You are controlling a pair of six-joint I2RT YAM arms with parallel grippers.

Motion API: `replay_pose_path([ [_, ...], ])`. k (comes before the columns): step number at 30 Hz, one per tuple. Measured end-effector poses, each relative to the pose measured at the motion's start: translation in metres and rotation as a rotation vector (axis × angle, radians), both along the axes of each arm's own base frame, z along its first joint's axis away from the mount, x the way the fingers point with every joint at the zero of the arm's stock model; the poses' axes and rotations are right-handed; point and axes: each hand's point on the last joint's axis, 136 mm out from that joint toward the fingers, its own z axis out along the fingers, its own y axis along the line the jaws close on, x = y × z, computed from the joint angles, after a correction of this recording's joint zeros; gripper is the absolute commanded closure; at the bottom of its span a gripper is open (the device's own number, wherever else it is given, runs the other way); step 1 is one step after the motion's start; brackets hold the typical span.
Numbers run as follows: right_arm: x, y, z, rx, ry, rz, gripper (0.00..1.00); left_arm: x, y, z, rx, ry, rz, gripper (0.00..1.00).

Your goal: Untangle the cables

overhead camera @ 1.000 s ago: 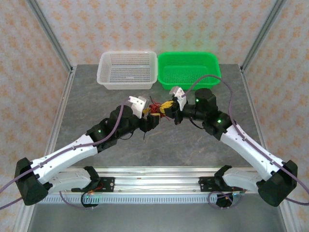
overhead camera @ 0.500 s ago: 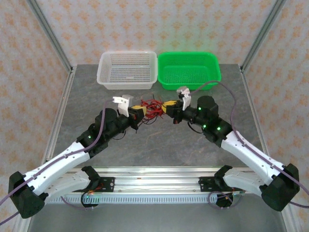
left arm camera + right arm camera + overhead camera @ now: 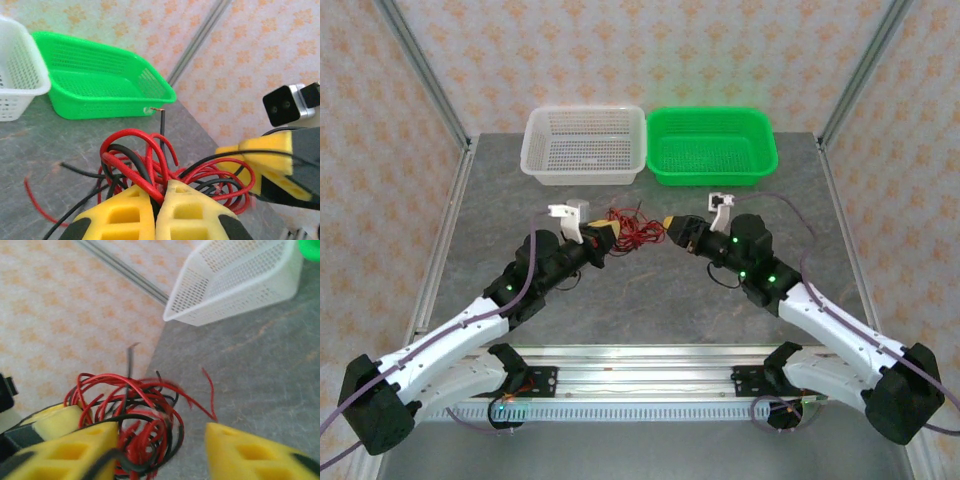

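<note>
The left gripper [image 3: 159, 192] is seen clamped shut, its yellow pads pressed together on a knot of red and black strands, so that the cables [image 3: 150, 165] are now carried by this arm alone. A second ago its jaws were standing open beside the bundle and the right gripper [image 3: 162, 440] was the one pinched on it; since then the roles have been exchanged. The right gripper's pads are now spread well apart, with the tangle lying just beyond the gap and one black strand draped over the inner pad, though nothing is gripped there. In the overhead view, the left gripper [image 3: 603, 232] and the right gripper [image 3: 672, 228] have been drawn back from each other, and the cables [image 3: 632, 228] are strung between them as a loose red-and-black clump, nearer the left. The bundle is held over the grey table [image 3: 650, 300], near the white basket [image 3: 585, 145] and the green basket [image 3: 712, 147], both of which are seen without wires in them. A few free ends are trailed down towards the tabletop; the clump itself is lifted clear. The handover is judged to be only a regrasp: the loops are still wound through one another, no strand has yet been separated, and the freed right gripper is left in a position to be closed on a single wire and pulled away.
</note>
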Motion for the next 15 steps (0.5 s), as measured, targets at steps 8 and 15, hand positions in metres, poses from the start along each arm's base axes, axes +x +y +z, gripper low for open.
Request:
replay_pose_path([
  [8, 0.000, 0.025, 0.012, -0.079, 0.091, 0.055, 0.21, 0.007, 0.002, -0.013, 0.039, 0.023, 0.033, 1.00],
  [15, -0.004, 0.044, -0.005, -0.103, 0.194, 0.069, 0.11, 0.009, 0.006, -0.017, 0.069, 0.022, 0.055, 1.00],
])
